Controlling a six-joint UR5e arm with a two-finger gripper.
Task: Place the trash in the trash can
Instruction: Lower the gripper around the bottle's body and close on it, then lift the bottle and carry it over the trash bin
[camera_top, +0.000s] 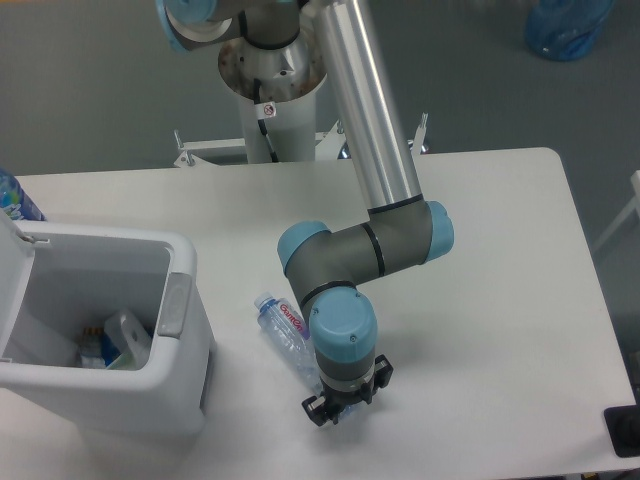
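Nearby — trash can (182, 300) left of bottle (285, 330); gripper (333, 405) over bottle's end.

**Colours at this frame**

Table (480, 300): plain white. Trash can (180, 390): white, grey latch tab on rim; inside, a white wrapper (128, 335) with green print. Bottle (288, 335): clear plastic, red-and-white label. Arm (360, 250): silver tube, grey joints, light-blue caps. Gripper (335, 408): black. Far left, bottle with blue label (14, 197). Floor: grey.
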